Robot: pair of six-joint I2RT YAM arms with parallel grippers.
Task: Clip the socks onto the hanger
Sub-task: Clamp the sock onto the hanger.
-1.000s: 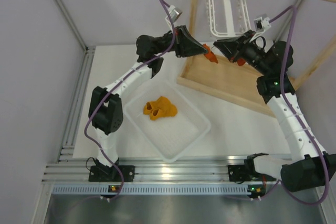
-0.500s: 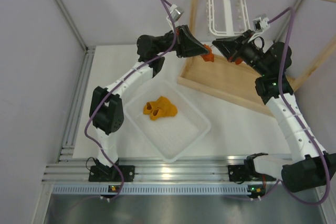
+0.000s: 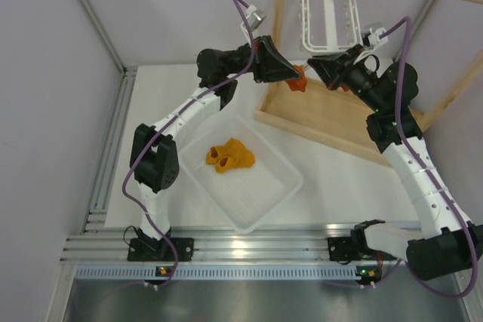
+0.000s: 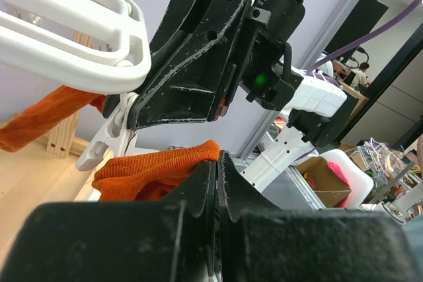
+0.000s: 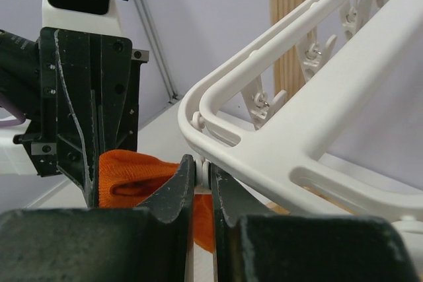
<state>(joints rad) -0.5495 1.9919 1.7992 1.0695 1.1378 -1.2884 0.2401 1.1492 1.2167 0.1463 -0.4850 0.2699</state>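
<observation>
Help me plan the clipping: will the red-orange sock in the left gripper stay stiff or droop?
Probably floppy: the red-orange sock bunches and folds beside the left gripper. Likely light, since an edge pinch carries it.

No text, label, brand, number or sign could be read in any of the views.
</observation>
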